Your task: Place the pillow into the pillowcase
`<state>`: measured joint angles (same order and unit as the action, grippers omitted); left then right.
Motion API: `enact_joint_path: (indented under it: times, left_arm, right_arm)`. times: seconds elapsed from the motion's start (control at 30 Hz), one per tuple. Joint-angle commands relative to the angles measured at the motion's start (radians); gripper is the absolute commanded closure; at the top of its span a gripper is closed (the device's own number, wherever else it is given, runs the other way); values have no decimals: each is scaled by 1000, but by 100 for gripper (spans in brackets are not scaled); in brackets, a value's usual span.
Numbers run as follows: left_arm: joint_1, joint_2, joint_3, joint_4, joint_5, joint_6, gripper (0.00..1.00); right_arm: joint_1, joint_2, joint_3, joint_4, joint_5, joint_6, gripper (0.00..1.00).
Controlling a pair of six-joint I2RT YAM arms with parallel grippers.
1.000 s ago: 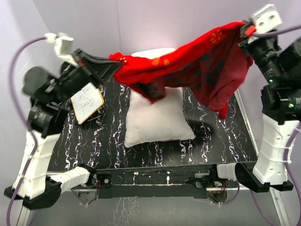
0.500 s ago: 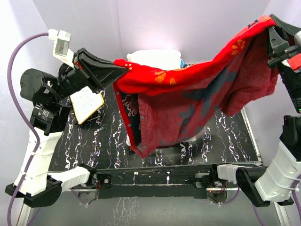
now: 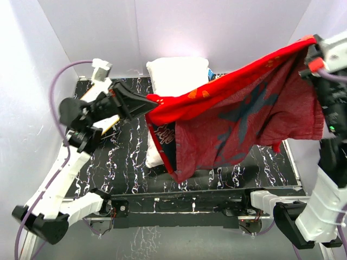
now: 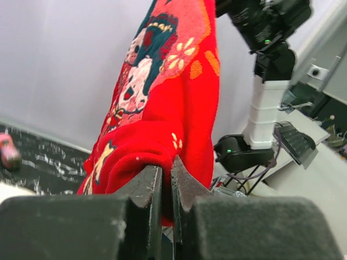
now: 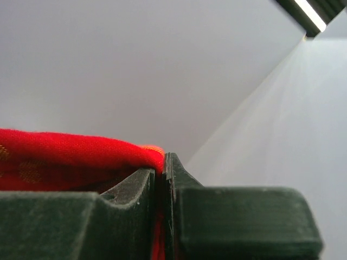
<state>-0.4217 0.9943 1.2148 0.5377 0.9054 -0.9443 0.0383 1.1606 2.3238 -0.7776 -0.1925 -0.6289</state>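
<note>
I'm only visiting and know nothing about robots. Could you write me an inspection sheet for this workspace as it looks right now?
Surface: black marble-patterned tabletop, white veins.
Job's things: plump white fabric pillow lies on the table, not inside anything; bright red printed cloth pillowcase hangs stretched in the air over it.
Clutter: small wood-framed white board, mostly hidden under the left arm.
End effectors: left end effector shut on one end of the pillowcase; right end effector shut on the other end.
Cables: purple cable loops beside the left arm.
Surroundings: plain pale walls; part of the room with equipment seen through an open side.
</note>
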Motion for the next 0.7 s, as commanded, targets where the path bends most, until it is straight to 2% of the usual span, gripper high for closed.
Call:
enact_joint_path:
  times: [0.0,0.17,0.23,0.3,0.37,0.4,0.43,0.5,0.57,0.63,0.67]
  left_arm:
    - [3,154,-54,-28,-40,-12,100]
    - [3,447,14,-140,-80,-13,100]
    - [7,567,97,-260,-132,42,100]
    - [18,671,219,-439,-271,153,100]
    - [37,743,332,-631,-489,222,98]
    - [44,764,375,-700,-611,257,90]
    - [48,773,417,-749,-731,294,75]
    - [49,753,455,-801,-886,356,48]
    - [48,661,406,-781,-958,420,27]
    - [49,550,326,-753,-1010,475,9]
    - [51,491,288,-747,-1020,510,4]
  right_arm:
    - [-1,18,-219,114,238,-86,92]
    - [-4,30,-560,313,388,-188,92]
    - [-28,78,-632,395,401,-215,92]
    - [-86,171,-620,421,382,-198,92]
    - [-123,282,-567,409,364,-162,92]
    - [-128,340,-519,381,363,-145,87]
    - [-129,401,-471,325,350,-120,78]
    - [-132,528,-318,124,248,-49,49]
    - [-143,614,-244,-48,67,11,25]
    - [-147,576,-321,-82,-127,34,11]
    - [-148,521,-401,-67,-223,37,7]
